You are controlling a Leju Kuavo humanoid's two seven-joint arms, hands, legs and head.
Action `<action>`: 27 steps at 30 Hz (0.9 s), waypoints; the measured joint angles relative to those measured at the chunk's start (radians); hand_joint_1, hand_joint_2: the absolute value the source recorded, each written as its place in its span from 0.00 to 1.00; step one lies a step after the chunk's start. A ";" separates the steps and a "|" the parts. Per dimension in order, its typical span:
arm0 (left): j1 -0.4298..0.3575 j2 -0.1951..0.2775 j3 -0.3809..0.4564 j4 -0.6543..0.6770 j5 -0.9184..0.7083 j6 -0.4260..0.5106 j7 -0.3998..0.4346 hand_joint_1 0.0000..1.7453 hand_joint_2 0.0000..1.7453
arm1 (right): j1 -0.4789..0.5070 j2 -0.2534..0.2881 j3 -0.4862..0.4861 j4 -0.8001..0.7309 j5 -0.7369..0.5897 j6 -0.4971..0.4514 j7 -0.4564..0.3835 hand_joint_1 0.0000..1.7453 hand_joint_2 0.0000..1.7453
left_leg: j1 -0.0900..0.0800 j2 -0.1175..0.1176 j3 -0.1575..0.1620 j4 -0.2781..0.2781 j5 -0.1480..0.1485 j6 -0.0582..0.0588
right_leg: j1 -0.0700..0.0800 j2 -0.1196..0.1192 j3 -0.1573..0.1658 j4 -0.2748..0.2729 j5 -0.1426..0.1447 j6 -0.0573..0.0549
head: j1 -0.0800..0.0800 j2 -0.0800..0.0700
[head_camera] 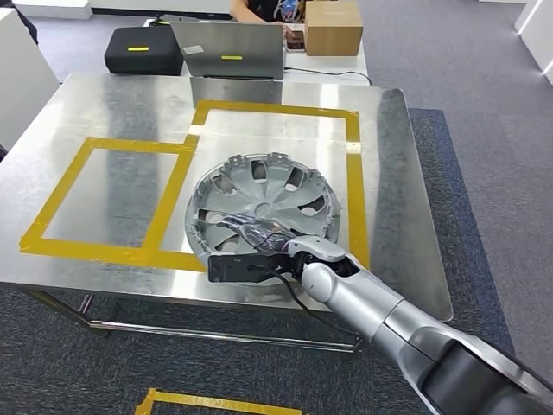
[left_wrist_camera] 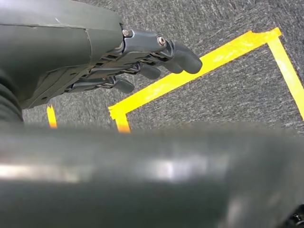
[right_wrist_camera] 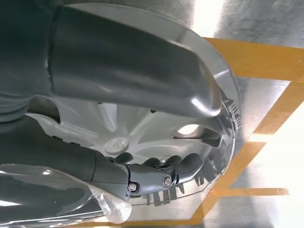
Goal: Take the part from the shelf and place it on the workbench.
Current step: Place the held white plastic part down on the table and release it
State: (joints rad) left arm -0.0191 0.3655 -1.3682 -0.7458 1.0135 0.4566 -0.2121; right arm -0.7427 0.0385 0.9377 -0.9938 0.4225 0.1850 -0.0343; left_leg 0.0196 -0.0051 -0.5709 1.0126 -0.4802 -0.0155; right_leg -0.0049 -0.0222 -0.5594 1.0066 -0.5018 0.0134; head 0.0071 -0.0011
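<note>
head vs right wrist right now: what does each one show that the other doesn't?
Head view alone: the whole steel workbench, its two taped rectangles, a laptop, a black case, a cardboard box and a person behind the bench.

Right wrist view alone: a close look at the fingers curled over the hubcap's inner face, beside its rim clips.

Both: the hubcap lying on the bench inside yellow tape, with the right hand on it.

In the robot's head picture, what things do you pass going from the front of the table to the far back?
Right hand → wheel cover → yellow tape line → laptop → cardboard box.
</note>
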 joint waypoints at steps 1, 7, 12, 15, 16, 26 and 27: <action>0.001 0.000 0.004 0.000 0.000 0.000 0.000 0.00 0.00 | 0.000 0.001 0.000 -0.001 0.000 0.000 0.000 0.00 0.00 | 0.000 0.000 0.000 0.000 0.000 0.000 | 0.000 0.000 0.000 0.000 0.000 0.000 | 0.000 0.000; 0.005 0.000 0.017 0.000 -0.019 0.002 0.009 0.00 0.00 | 0.003 0.001 0.000 -0.010 -0.007 -0.002 0.001 0.00 0.75 | 0.000 0.000 0.000 0.000 0.000 0.000 | 0.000 0.000 0.000 0.000 0.000 0.000 | 0.000 0.000; 0.017 -0.002 0.044 -0.001 -0.067 0.002 0.025 0.00 0.00 | 0.013 0.001 0.000 -0.018 -0.028 -0.004 -0.007 0.00 1.00 | 0.000 0.000 0.000 0.000 0.000 0.000 | 0.000 0.000 0.000 0.000 0.000 0.000 | 0.000 0.000; 0.030 -0.003 0.068 -0.005 -0.081 0.010 0.030 0.00 0.00 | 0.026 -0.001 0.000 -0.046 -0.032 -0.018 -0.015 0.00 1.00 | 0.000 0.000 0.000 0.000 0.000 0.000 | 0.000 0.000 0.000 0.000 0.000 0.000 | 0.000 0.000; 0.036 -0.003 0.078 -0.009 -0.083 0.017 0.030 0.00 0.00 | 0.034 -0.003 0.000 -0.066 -0.029 -0.027 -0.014 0.00 1.00 | 0.000 0.000 0.000 0.000 0.000 0.000 | 0.000 0.000 -0.001 0.000 0.000 0.000 | 0.000 0.000; 0.112 0.009 0.148 -0.121 -0.070 0.134 0.065 0.00 0.00 | 0.200 -0.109 -0.055 -0.375 0.093 -0.204 -0.035 0.00 1.00 | 0.000 0.000 0.000 0.000 -0.001 0.001 | 0.000 -0.001 0.000 -0.001 -0.001 0.000 | 0.000 0.000; 0.128 0.015 0.155 -0.152 -0.066 0.165 0.074 0.00 0.00 | 0.252 -0.140 -0.080 -0.442 0.130 -0.247 -0.040 0.00 1.00 | 0.000 0.000 0.000 0.000 -0.002 0.001 | 0.000 -0.002 0.000 -0.001 -0.002 0.000 | 0.000 0.000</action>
State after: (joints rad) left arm 0.1087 0.3800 -1.2130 -0.8981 0.9478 0.6212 -0.1383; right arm -0.4909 -0.1017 0.8575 -1.4360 0.5528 -0.0617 -0.0748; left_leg 0.0194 -0.0054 -0.5708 1.0129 -0.4824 -0.0144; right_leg -0.0051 -0.0241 -0.5593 1.0054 -0.5034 0.0135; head 0.0071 -0.0011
